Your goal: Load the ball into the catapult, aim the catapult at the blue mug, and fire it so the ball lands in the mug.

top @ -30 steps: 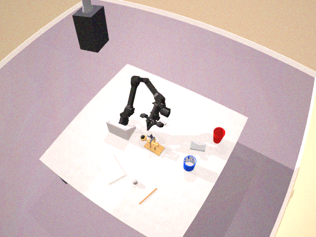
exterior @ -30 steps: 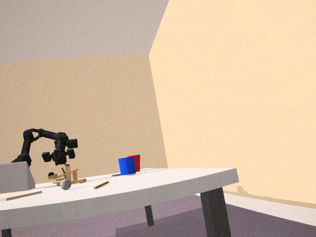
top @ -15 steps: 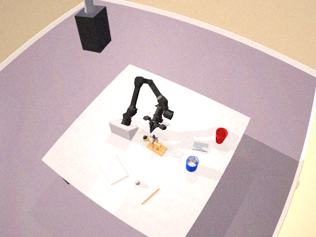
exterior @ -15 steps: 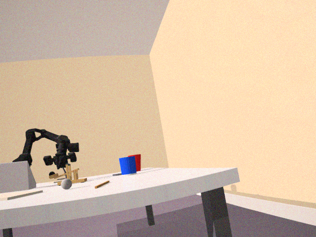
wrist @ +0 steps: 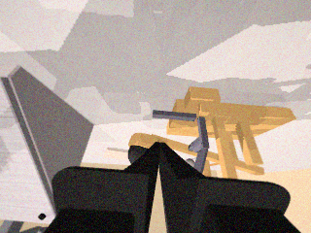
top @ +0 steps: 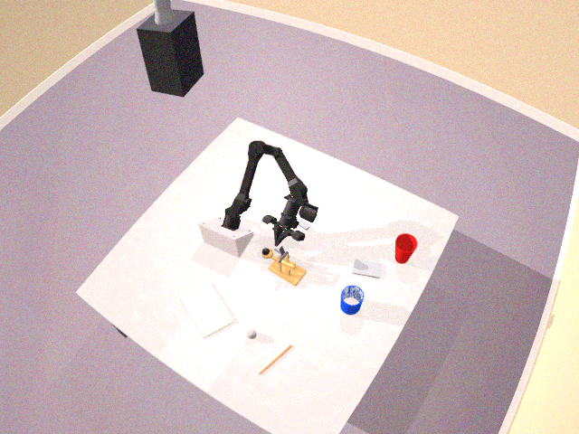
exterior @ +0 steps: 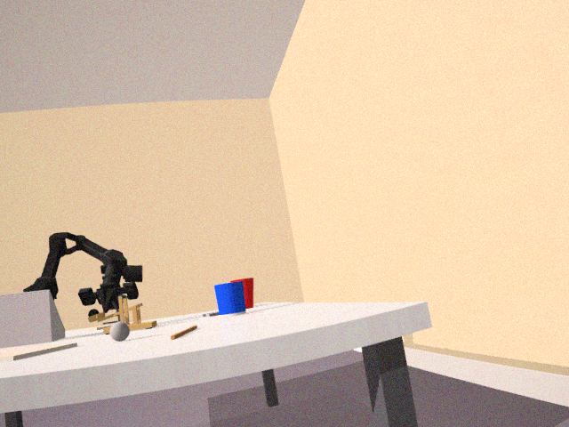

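Observation:
The wooden catapult [top: 298, 275] [exterior: 149, 325] [wrist: 248, 114] stands on the table beside the robot's base. A black ball [top: 266, 251] [exterior: 92, 312] [wrist: 135, 154] sits in the cup at the end of its throwing arm; in the wrist view my fingers partly hide it. Dark grey bars [wrist: 203, 132] are on the catapult's frame. My gripper [top: 277, 243] [exterior: 109, 310] [wrist: 159, 147] is shut and empty, just above the throwing arm, between the cup and the upright frame; I cannot tell whether it touches. The blue mug [top: 350, 306] [exterior: 230, 298] stands upright beyond the catapult's far end.
A red cup [top: 403, 253] [exterior: 249, 294] stands behind the blue mug. A grey flat plate [top: 367, 269] lies near both. A grey ball [top: 251, 334] [exterior: 119, 332], an orange stick [top: 276, 359] [exterior: 184, 332] and a white flat panel [top: 208, 313] lie on the table's other side.

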### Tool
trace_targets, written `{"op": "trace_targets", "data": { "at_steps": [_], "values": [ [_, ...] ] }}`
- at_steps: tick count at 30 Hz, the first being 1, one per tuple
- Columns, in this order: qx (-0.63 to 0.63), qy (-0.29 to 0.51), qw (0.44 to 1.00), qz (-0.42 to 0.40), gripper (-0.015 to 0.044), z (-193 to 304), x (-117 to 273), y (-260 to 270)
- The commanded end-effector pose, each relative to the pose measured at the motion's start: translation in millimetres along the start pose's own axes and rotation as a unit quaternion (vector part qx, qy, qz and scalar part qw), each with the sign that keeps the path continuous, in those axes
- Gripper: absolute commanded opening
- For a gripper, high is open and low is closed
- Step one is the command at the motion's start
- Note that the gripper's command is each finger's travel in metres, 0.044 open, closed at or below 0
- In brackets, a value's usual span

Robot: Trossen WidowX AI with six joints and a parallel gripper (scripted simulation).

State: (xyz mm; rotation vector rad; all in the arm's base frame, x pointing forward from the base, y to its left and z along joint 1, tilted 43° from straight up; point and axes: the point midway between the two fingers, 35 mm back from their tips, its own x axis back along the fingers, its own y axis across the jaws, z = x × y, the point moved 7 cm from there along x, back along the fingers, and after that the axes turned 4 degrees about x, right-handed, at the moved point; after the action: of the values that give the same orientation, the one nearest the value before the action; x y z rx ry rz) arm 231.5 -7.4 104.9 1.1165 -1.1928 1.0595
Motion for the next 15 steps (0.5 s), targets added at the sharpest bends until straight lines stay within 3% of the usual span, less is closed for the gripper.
{"op": "trace_targets", "data": {
  "at_steps": [1, 15],
  "values": [
    [0.001, -0.001, 1.000, -0.008, 0.0000, -5, -7, 2],
    [0.001, -0.002, 1.000, -0.008, 0.0000, -21, -23, 5]
  ]
}}
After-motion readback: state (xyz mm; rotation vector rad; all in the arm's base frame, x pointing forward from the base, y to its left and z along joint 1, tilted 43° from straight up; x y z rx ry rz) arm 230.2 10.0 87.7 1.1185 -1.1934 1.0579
